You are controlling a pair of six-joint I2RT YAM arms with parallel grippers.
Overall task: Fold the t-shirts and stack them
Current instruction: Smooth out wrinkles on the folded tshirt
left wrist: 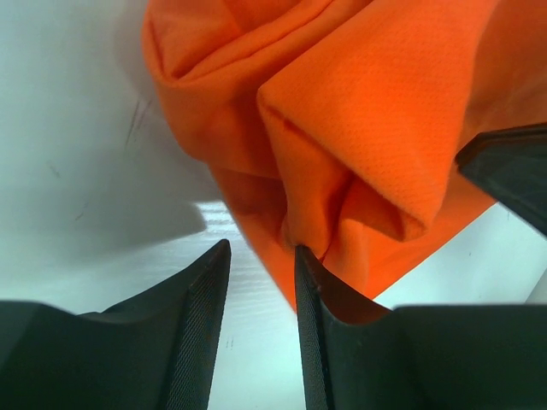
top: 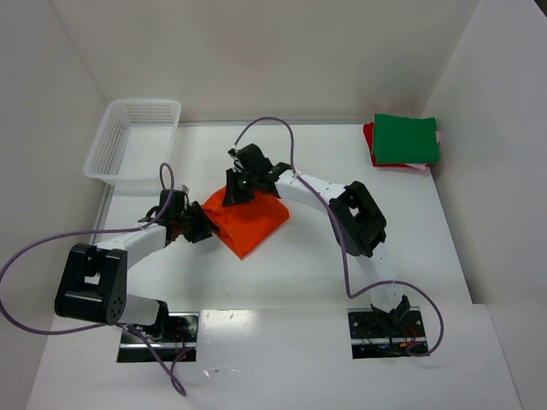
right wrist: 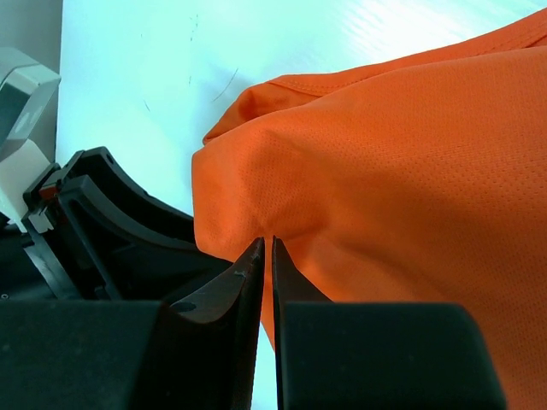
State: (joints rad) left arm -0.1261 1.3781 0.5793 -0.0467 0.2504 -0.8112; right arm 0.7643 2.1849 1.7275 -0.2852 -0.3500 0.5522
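Progress: folded stack (top: 406, 139) upper right done; orange shirt (top: 249, 222) centre, mid-fold. right pincer (right wrist: 266, 242) pinches it, left pincer (left wrist: 262, 248) spread.

White plastic mesh basket (top: 132, 141) at the far-left corner, white tabletop (top: 291, 278), plain white walls (top: 256, 51) around

1 overhead, 2 close wrist views, sharing orange t-shirt (top: 252, 224)

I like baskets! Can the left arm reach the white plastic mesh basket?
Probably yes: nothing stands between the left arm and the white plastic mesh basket just beyond it.
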